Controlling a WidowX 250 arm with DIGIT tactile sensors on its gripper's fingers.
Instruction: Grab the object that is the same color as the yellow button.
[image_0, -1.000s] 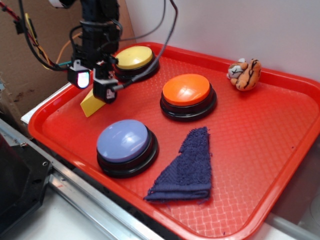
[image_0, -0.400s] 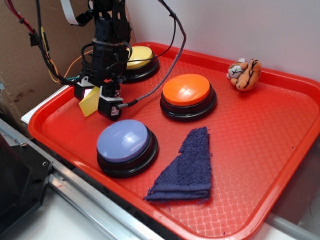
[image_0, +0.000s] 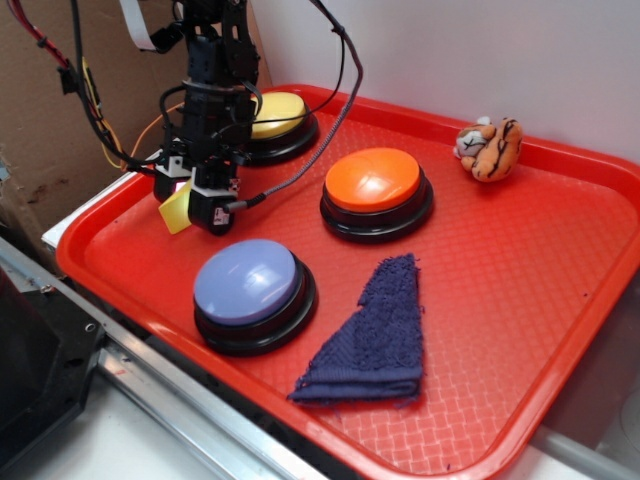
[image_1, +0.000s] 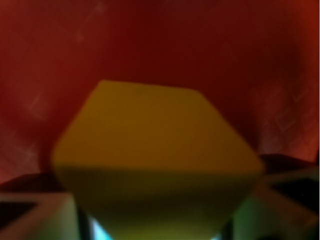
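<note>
Since fingers (image_0: 190, 200) lowered, wedge (image_0: 175, 210) enclosed.

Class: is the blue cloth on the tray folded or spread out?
Folded. The blue cloth lies on the red tray as a thick triangle, with doubled layers visible along its near edge.

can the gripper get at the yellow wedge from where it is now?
Probably yes. The gripper is already down around the yellow wedge near the tray's left edge, and the wrist view shows the wedge between its fingers, nothing blocking.
</note>
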